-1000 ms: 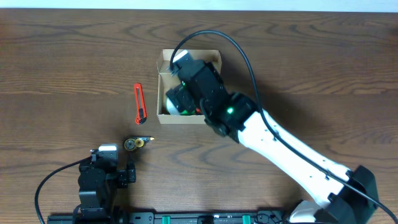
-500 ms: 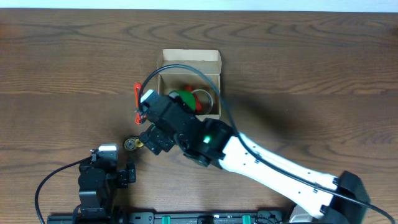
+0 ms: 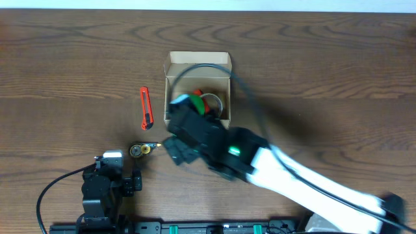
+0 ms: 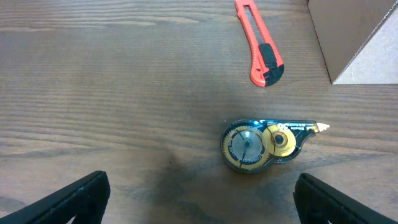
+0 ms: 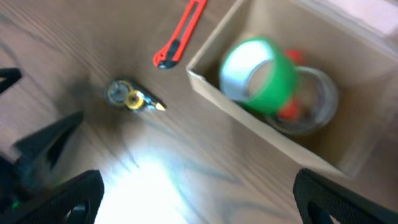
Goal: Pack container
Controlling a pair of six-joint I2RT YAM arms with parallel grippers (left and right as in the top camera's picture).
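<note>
Low in the left wrist view the left gripper gapes empty; the right gripper likewise stands wide. Mid-frame lies a correction-tape dispenser, beyond it an orange cutter. Upper centre overhead, the container sits open, holding a green tape roll and, blurred, perhaps a clear one.
</note>
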